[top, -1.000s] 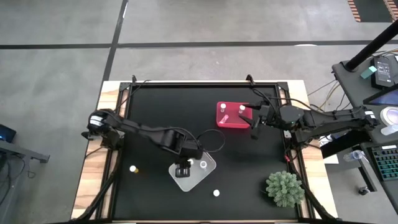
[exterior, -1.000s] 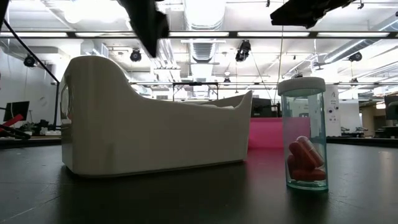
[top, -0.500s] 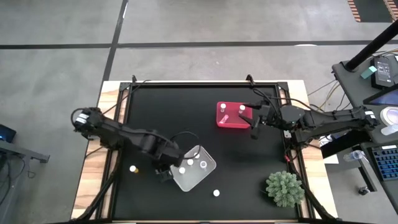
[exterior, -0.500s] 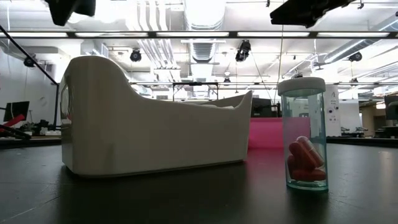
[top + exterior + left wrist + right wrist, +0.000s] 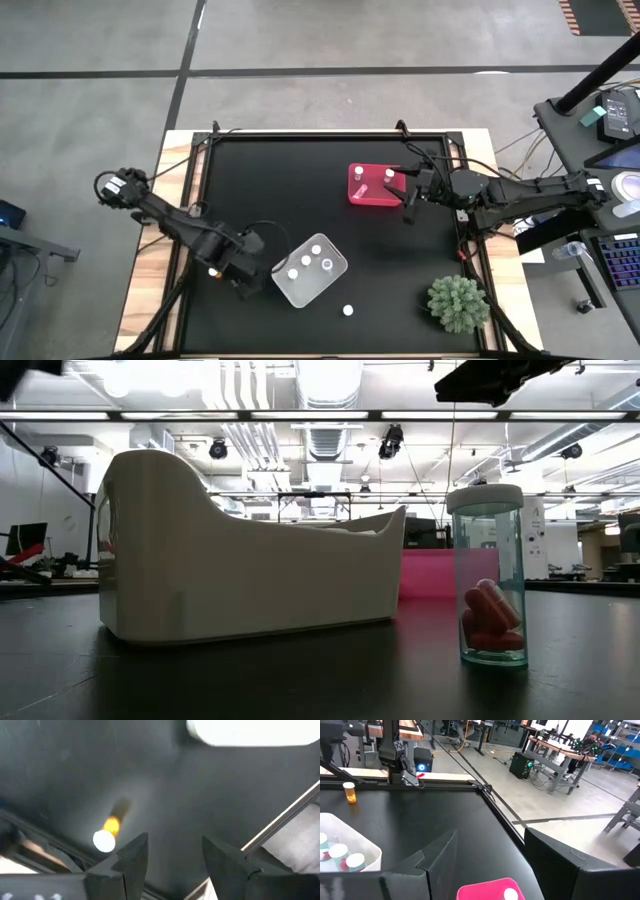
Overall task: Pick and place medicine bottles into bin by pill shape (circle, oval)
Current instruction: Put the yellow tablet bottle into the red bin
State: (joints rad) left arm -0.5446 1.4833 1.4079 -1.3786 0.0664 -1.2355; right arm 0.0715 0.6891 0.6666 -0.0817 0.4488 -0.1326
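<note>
Medicine bottles: three in white bin; three in pink bin; orange bottle near left gripper, jaws apart, empty; one capped bottle loose on counter; right gripper beside pink bin, jaws apart, empty.
</note>
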